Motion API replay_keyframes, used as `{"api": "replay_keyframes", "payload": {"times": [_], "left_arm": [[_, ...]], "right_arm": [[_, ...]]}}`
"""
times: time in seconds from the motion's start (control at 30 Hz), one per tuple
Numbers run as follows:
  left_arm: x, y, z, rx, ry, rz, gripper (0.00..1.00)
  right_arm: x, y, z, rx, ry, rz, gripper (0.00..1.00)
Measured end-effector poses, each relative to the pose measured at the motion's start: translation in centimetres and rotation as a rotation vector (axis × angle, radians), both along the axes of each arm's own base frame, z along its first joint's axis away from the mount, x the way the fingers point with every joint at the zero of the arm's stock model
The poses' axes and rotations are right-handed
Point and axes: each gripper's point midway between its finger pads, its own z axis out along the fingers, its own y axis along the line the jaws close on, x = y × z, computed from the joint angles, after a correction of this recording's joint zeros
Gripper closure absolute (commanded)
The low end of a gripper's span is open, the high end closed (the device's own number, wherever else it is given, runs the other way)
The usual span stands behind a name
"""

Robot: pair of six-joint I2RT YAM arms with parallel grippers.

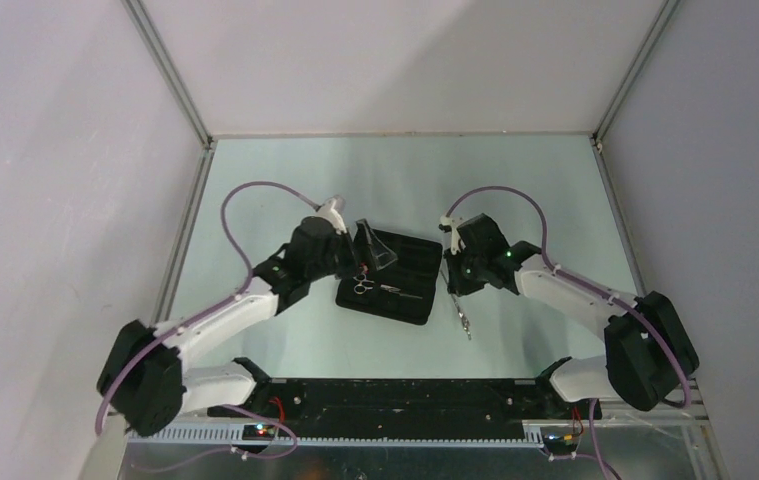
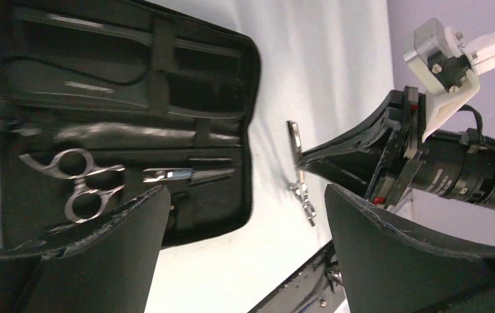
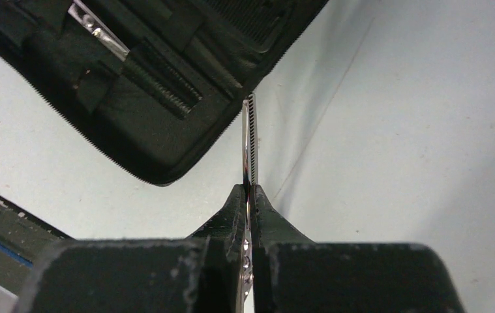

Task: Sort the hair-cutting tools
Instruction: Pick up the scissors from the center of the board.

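Note:
An open black case (image 1: pixel 402 262) lies mid-table. One pair of silver scissors (image 1: pixel 365 286) rests in its near-left part, also in the left wrist view as scissors (image 2: pixel 78 186). A black comb (image 3: pixel 166 83) sits strapped inside the case (image 3: pixel 134 130). My left gripper (image 1: pixel 370 255) hovers open over the case's left end, fingers wide apart (image 2: pixel 244 195). The second pair of scissors (image 1: pixel 461 312) is just right of the case. My right gripper (image 3: pixel 250 189) is shut on it, the toothed blade (image 3: pixel 250 140) sticking out past the fingertips. I cannot tell whether it is off the table.
The table (image 1: pixel 515 190) is pale green, walled by white panels on three sides. A black rail (image 1: pixel 395 395) with the arm bases runs along the near edge. The case's zip edge (image 3: pixel 140 173) lies close to the left of the held blade.

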Motion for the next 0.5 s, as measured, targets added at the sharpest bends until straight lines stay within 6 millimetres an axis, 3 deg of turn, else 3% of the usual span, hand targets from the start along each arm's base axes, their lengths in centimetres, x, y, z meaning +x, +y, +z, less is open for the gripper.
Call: {"api": "replay_keyframes", "payload": {"times": [0.3,0.5], "left_arm": [[1.7,-8.7,-2.3,-0.136,0.146,-0.092,0.11],[2.0,-12.3,-4.8,-0.176,0.265,-0.112,0.23]], "right_arm": [[-0.5,1.3,-0.2,0.082,-0.024,0.039,1.00],[-0.3,1.7,-0.1,0.099,-0.037,0.046,1.00]]}}
